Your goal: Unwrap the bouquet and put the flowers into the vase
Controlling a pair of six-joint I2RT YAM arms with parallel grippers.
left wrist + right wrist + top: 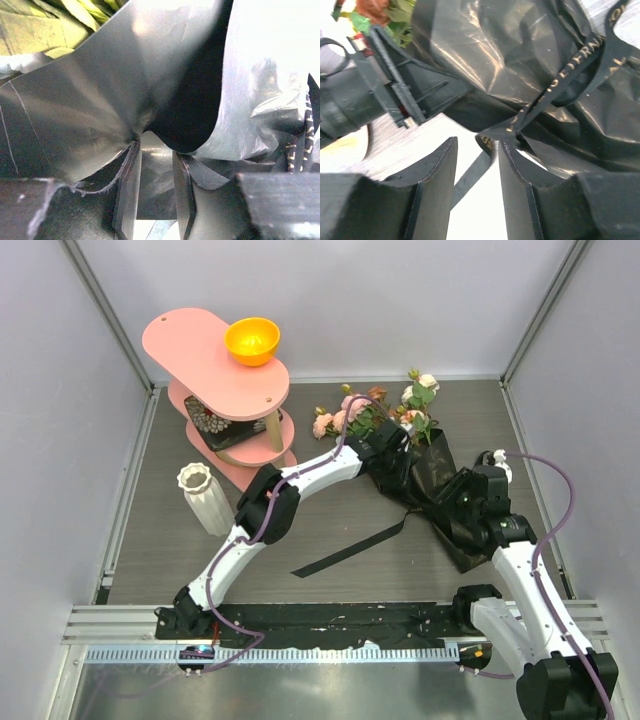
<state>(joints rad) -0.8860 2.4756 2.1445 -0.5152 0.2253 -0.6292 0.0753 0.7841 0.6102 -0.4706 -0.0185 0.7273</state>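
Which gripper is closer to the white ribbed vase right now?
Left. The left gripper is on the bouquet wrapping, well to the right of the vase. The right gripper is further right still, at the wrapping's nearer end.

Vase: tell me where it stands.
In the top view the vase stands upright on the table's left side, close by the pink tiered stand's base and left of the left arm.

The white ribbed vase (203, 498) stood left on the grey table (400, 580), before the pink 2-tier stand (215, 375) bearing an orange bowl (251, 340), while the black-wrapped bouquet (420, 455) lay right, behind a black ribbon strip (350, 550).
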